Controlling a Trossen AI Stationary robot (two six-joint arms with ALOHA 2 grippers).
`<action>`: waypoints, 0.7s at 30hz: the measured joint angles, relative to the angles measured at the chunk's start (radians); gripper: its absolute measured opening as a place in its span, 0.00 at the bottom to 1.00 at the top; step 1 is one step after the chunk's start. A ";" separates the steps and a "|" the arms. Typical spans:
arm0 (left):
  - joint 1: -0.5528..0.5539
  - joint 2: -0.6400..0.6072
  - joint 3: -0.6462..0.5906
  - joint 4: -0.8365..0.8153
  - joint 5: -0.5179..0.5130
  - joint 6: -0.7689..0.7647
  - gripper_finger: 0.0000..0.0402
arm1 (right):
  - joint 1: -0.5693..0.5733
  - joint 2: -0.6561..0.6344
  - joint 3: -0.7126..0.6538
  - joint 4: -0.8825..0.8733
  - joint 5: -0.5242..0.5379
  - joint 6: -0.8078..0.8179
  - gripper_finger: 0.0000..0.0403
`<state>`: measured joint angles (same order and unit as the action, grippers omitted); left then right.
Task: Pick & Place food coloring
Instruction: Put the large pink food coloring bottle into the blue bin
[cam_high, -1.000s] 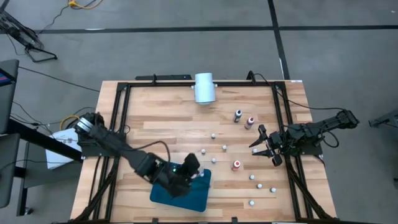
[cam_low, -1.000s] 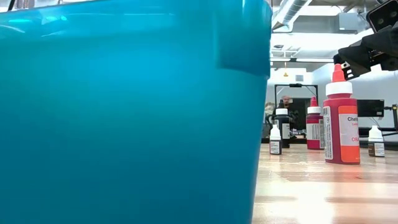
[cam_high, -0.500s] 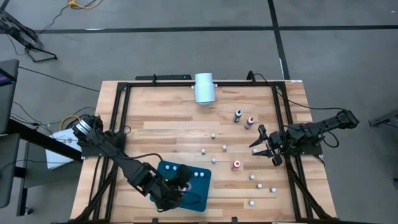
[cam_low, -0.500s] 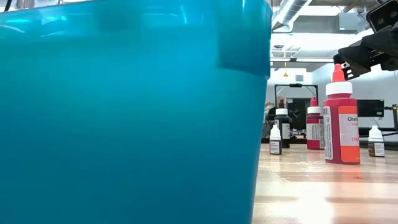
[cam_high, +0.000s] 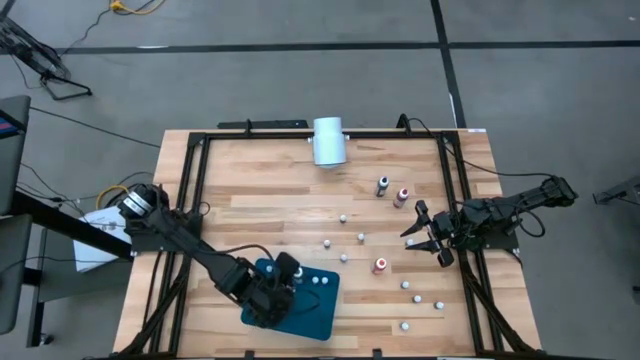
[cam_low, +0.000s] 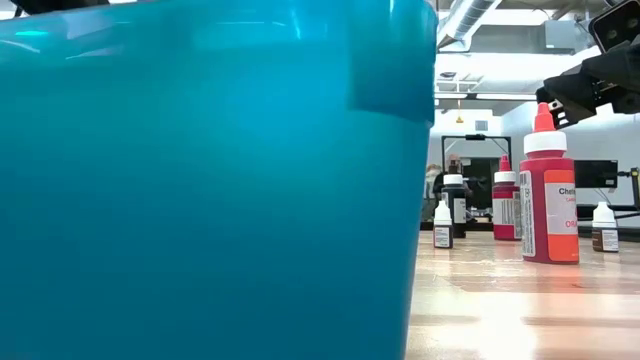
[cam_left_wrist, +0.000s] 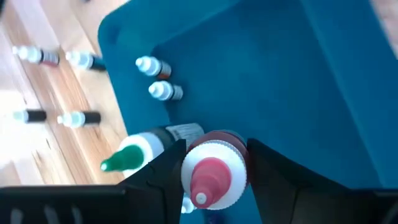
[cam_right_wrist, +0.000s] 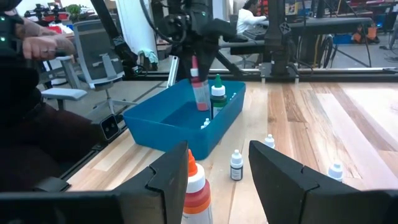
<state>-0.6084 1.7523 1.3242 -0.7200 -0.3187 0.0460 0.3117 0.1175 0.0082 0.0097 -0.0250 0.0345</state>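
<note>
So the left gripper (cam_left_wrist: 211, 163) is down over the blue tray (cam_high: 312, 312) at the near edge of the table (cam_high: 270, 215), and its two fingers are clamped on a red-tipped food coloring bottle (cam_left_wrist: 211, 174). From the right wrist view you can see that bottle (cam_right_wrist: 200, 87) hanging upright from the gripper, above the tray floor, not touching it as far as I can tell. Right beside it a green-tipped bottle (cam_left_wrist: 140, 152) stands in the tray, and two tiny white-capped bottles (cam_left_wrist: 158, 78) sit further along near the tray wall.

The right gripper (cam_high: 422, 234) is parked over the right side of the table with its fingers spread apart and nothing between them. A bigger red bottle (cam_high: 380, 265) stands on the wood just in front of it.

The rest of the food coloring is scattered on the boards: two taller bottles (cam_high: 391, 190) toward the far right, small ones (cam_high: 343, 238) around the middle, and a few more (cam_high: 420, 298) down near the right front corner. A white cylinder (cam_high: 328, 140) lies at the far edge. The low view is mostly blocked by the tray wall (cam_low: 200, 180).
</note>
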 joint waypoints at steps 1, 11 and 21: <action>0.006 0.000 -0.005 0.000 0.000 -0.009 0.35 | 0.000 0.000 0.000 0.000 0.000 0.000 0.39; 0.051 0.000 -0.063 0.000 0.024 -0.105 0.35 | 0.000 0.000 0.000 -0.001 0.000 0.000 0.39; 0.061 0.000 -0.065 0.004 0.025 -0.145 0.39 | 0.000 0.000 0.000 -0.002 0.000 0.000 0.39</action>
<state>-0.5476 1.7523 1.2594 -0.7158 -0.2935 -0.0988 0.3116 0.1177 0.0082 0.0082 -0.0250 0.0344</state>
